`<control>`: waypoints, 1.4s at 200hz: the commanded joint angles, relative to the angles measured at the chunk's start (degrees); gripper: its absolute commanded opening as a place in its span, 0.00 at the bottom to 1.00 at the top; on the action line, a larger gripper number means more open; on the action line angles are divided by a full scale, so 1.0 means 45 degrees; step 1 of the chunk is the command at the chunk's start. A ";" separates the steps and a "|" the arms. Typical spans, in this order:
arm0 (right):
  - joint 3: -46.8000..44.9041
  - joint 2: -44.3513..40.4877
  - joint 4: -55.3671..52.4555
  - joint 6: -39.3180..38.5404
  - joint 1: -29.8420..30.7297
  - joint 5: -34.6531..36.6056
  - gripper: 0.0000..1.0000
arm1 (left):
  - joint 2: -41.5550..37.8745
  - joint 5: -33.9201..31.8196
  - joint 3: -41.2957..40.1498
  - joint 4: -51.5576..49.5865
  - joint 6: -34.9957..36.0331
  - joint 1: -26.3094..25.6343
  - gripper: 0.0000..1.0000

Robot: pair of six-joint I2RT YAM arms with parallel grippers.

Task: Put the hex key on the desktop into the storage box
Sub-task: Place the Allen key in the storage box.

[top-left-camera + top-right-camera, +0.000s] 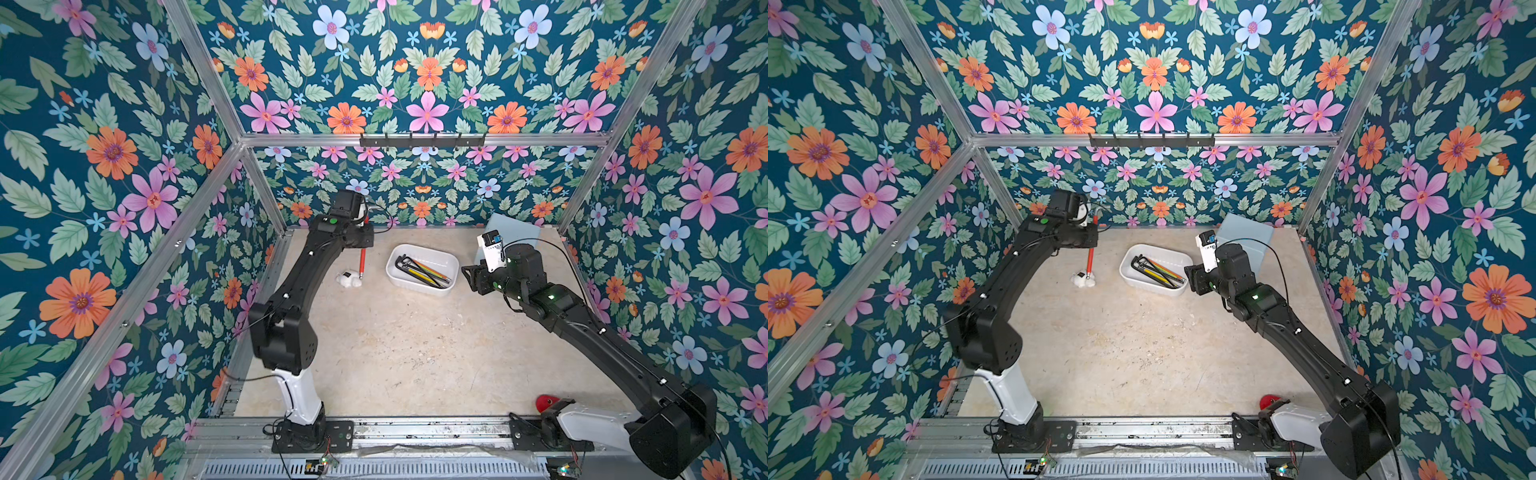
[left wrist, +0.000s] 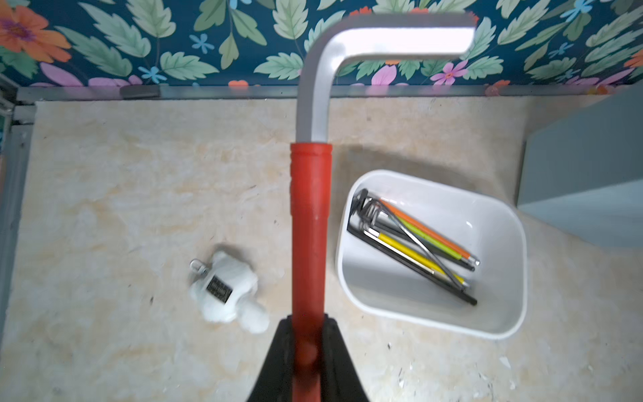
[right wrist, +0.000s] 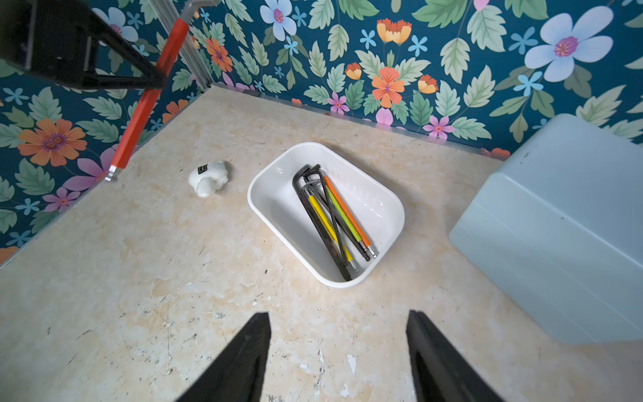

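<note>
A: Start at the near rail. How do the arms stand?

B: The left base sits at 7 o'clock of the desktop point(image 1: 415, 353), the right at 5 o'clock, a small red object point(image 1: 546, 402) half hidden beside it. Each arm rises, folds at the elbow and stretches a long black link toward the far wall.

A: The right arm's end?

B: Its wrist bends inward, so the right gripper point(image 3: 338, 315) hangs over bare desktop at 3 o'clock of the storage box point(image 1: 419, 289), aimed toward it, fingers well apart with nothing between them.

A: What is in the box?

B: Several hex keys point(image 3: 334, 215), dark ones and ones sleeved yellow, green and orange, lying along its length. A white plush toy point(image 1: 349, 279) lies on the desktop at 9 o'clock of the box, near but apart.

A: And the left arm?

B: It reaches farthest, to 11 o'clock, wrist turned downward. The left gripper point(image 2: 308, 320) has its fingers clamped on the red-sleeved hex key point(image 2: 309, 226). That key is lifted off the desktop, steeply tilted, bent bare-metal end up toward the wall, lower end showing just beside the toy in both top views. It is outside the box, about 10 o'clock of it.

A: Anything beyond?

B: A pale blue box point(image 1: 519, 228) stands by the far wall at 2 o'clock of the storage box, behind the right wrist.
</note>
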 commanded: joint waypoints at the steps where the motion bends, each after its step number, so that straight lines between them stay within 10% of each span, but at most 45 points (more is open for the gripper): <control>1: -0.0205 -0.0163 0.0289 0.0147 -0.0112 0.0219 0.67 | 0.1274 0.0057 0.1644 -0.1409 -0.2786 0.0001 0.00; 56: -0.0526 -0.0257 0.0251 0.0304 -0.0231 0.0127 0.68 | -0.0061 -0.0537 -0.4190 0.7351 -1.0898 -0.1707 0.00; 102: -0.0852 -0.0565 0.0183 0.0269 -0.0295 0.0054 0.68 | 0.1917 -0.2871 -0.1094 0.6119 -1.3873 -0.3275 0.00; 132: -0.1105 -0.0840 0.0233 0.0308 -0.0305 -0.0026 0.68 | 0.2198 -0.3326 -0.2177 0.7828 -1.6257 -0.3689 0.00; 280: -0.1483 -0.0938 0.0250 0.0426 -0.0361 -0.0269 0.68 | 0.4576 -0.4455 -0.1373 0.7697 -1.9211 -0.4602 0.00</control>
